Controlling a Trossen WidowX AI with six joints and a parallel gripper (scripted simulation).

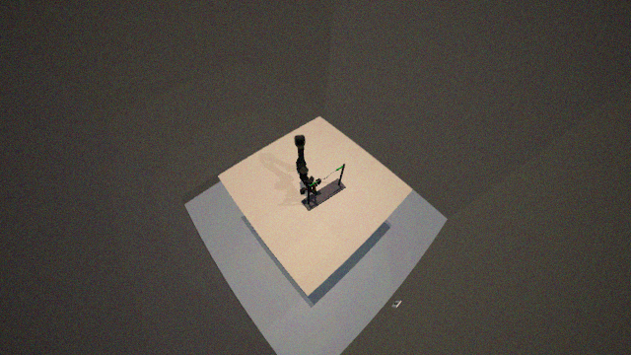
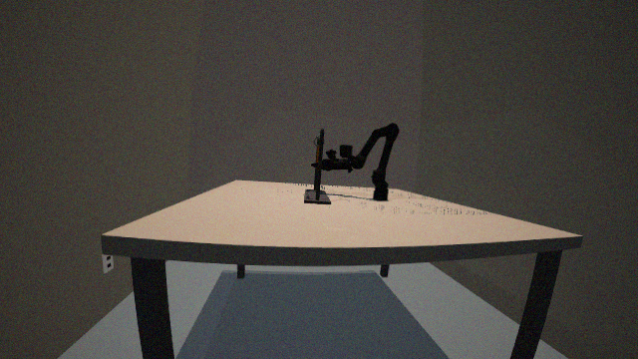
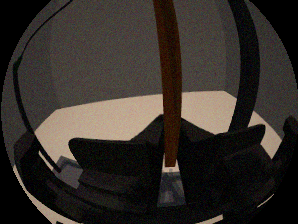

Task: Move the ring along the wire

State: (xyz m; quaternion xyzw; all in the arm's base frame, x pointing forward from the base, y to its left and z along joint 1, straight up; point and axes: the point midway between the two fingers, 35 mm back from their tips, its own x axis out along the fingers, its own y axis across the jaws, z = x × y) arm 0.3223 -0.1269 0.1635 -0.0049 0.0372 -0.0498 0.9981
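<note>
My gripper (image 3: 166, 118) (image 2: 316, 165) is shut on the orange handle (image 3: 171, 75) (image 2: 318, 150), low on it; the handle stands about upright. The ring (image 2: 316, 142) shows faintly above it in the exterior view; it is outside the wrist view, and how the wire passes through it cannot be made out. The near post (image 1: 309, 195) (image 3: 248, 60) stands close to the right of the handle in the wrist view. The green part (image 1: 315, 183) beside that post is next to my gripper. The thin grey wire (image 1: 329, 176) runs to the other green part (image 1: 339, 169) at the far post (image 1: 341, 177).
Both posts rise from a dark base plate (image 1: 329, 192) (image 2: 310, 200) on the pale table (image 1: 315, 247) (image 2: 279, 229). My arm (image 1: 301, 158) (image 2: 386, 150) reaches in from one side of the base. The far post also shows at the wrist view's left edge (image 3: 23, 105).
</note>
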